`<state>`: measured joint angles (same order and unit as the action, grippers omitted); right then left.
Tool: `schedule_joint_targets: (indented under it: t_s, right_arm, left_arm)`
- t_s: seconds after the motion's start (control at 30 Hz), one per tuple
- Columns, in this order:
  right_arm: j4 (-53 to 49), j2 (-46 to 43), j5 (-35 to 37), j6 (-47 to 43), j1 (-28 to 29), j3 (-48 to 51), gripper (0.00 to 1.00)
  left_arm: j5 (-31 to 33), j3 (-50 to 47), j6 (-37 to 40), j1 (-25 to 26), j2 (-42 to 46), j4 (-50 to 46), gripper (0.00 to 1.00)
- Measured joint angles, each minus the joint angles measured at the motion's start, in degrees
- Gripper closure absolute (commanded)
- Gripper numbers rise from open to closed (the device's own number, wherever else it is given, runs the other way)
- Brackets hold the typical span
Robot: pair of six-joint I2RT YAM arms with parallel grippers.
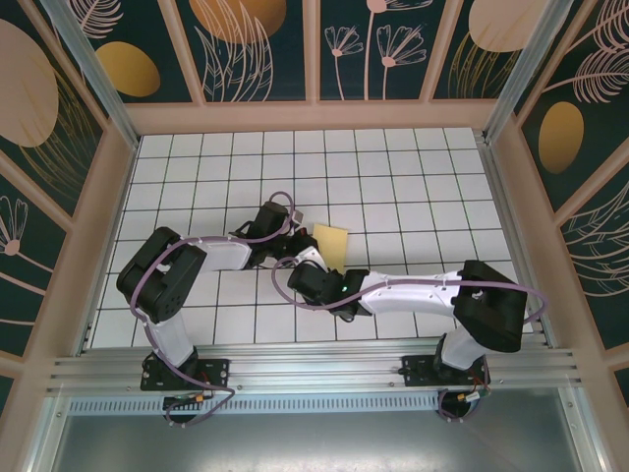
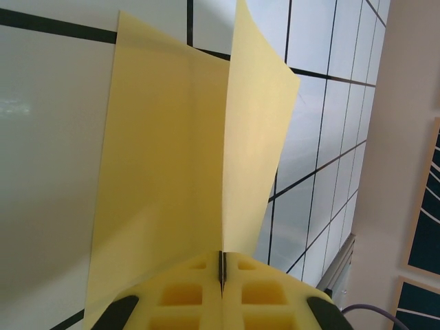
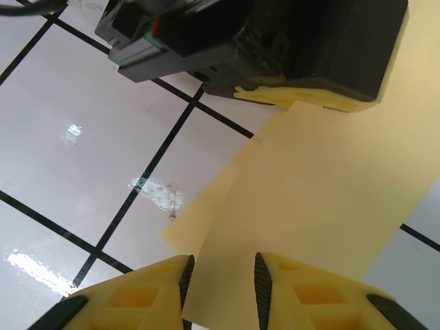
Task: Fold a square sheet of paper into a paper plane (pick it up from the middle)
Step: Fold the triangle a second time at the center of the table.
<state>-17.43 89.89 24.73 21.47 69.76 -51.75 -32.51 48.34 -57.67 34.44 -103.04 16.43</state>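
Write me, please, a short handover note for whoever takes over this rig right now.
Left gripper: jaws shut on the sheet of paper, pinched at its fold, with the two halves spreading apart.
Right gripper: jaws open, paper showing in the gap, not clamped.
Done: sheet gripped and bent along one middle fold.
Left: all further folds; no plane shape yet.

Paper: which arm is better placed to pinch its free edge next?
Probably right. The right gripper stands with fingers apart around the edge of the paper; the left gripper is shut on the paper.
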Motion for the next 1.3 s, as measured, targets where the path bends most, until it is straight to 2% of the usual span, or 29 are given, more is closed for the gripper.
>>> schedule_joint_targets:
  t_s: [0.17,0.3,0.4,0.43,0.53,0.63,0.7,0.77,1.03,1.3]
  right_arm:
    - [-0.5,0.0,1.0,0.3,0.0,0.0,0.84]
    - [-0.8,0.0,1.2,1.0,0.0,-0.1,1.00]
    - [-0.9,0.0,0.9,0.9,-0.2,-0.2,1.00]
    - [-0.8,0.0,0.7,0.9,-0.3,-0.3,1.00]
    - [-0.8,0.0,-0.5,0.9,-1.2,-0.3,1.00]
    - [0.0,-0.7,-3.1,0.9,-2.9,-0.2,1.00]
    - [1.3,-1.9,-5.5,1.0,-4.5,0.1,1.00]
    - [2.2,-3.8,-8.0,1.2,-6.1,0.5,1.00]
    - [3.6,-8.2,-12.7,3.1,-8.9,0.7,1.00]
    - [3.0,-10.5,-12.3,6.3,-9.3,-0.2,1.00]
  left_arm:
    - [0.0,0.0,0.0,0.0,-0.1,0.0,0.96]
    - [0.0,0.0,0.0,0.0,-0.1,0.0,0.93]
    - [0.0,0.0,0.1,0.0,-0.1,-0.1,0.81]
    - [0.0,0.1,0.0,0.0,-0.1,-0.2,0.72]
    - [1.0,0.5,0.7,0.0,-0.1,-1.6,0.55]
    - [3.9,1.4,2.4,0.0,1.0,-5.3,0.41]
    - [6.8,1.6,3.3,0.0,3.4,-8.1,0.37]
    - [10.0,1.6,4.0,-0.2,7.1,-10.7,0.28]
    - [21.0,-0.3,4.5,-2.2,20.1,-14.5,0.27]
    - [26.2,-4.9,4.5,-2.2,25.3,-17.6,0.28]
